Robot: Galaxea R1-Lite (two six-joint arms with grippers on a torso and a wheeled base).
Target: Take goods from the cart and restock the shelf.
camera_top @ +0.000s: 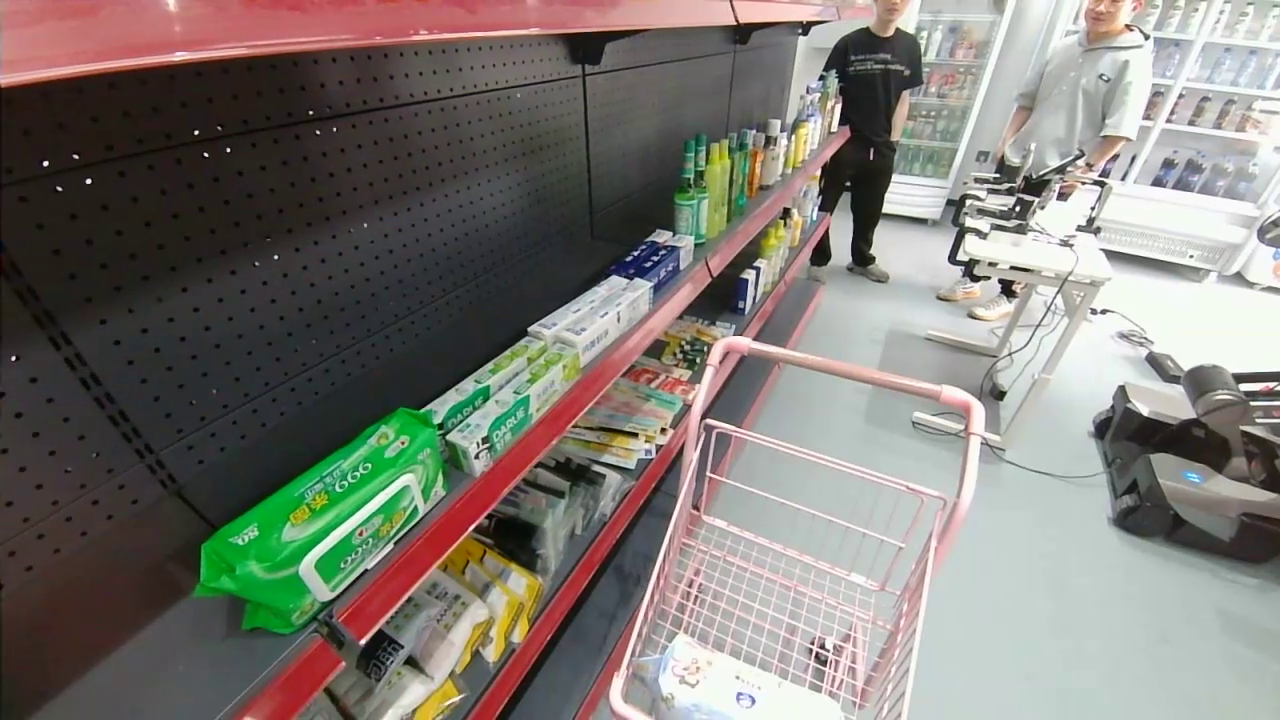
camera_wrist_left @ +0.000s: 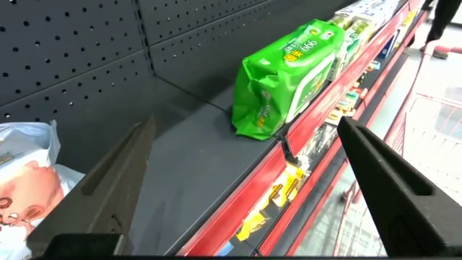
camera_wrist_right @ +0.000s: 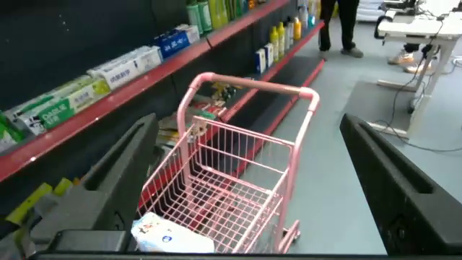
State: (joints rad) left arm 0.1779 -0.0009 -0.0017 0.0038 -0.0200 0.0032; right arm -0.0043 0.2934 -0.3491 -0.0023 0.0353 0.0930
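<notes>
head view: the shelf (camera_top: pixel 470 505) runs along the left, with a red front edge and a black perforated back panel. on its upper board, from the near end outward, lie a green wipes pack (camera_top: pixel 325 520), a row of green-and-white toothpaste boxes (camera_top: pixel 505 400), white boxes (camera_top: pixel 595 320), blue boxes (camera_top: pixel 655 258) and then upright green and yellow bottles (camera_top: pixel 710 185). the board below holds yellow and white packets (camera_top: pixel 480 590) and flat coloured sachets (camera_top: pixel 630 410). to the right of the shelf, just beside its lower edge, stands the pink wire cart (camera_top: pixel 850 372). its basket contains one white pack (camera_top: pixel 735 685) lying at the near end; the rest of the basket floor shows bare wire. left wrist view: the left gripper (camera_wrist_left: pixel 245 121) hangs over the upper shelf board, fingers (camera_wrist_left: pixel 108 188) spread wide apart and nothing between them. the green wipes pack lies beyond the fingertips at the board's front edge, and a white bag with pink print (camera_wrist_left: pixel 25 180) sits close beside one finger. right wrist view: the right gripper (camera_wrist_right: pixel 247 121) hangs above the cart, fingers (camera_wrist_right: pixel 390 180) spread wide apart and holding nothing. the white pack lies in the basket below it.
</notes>
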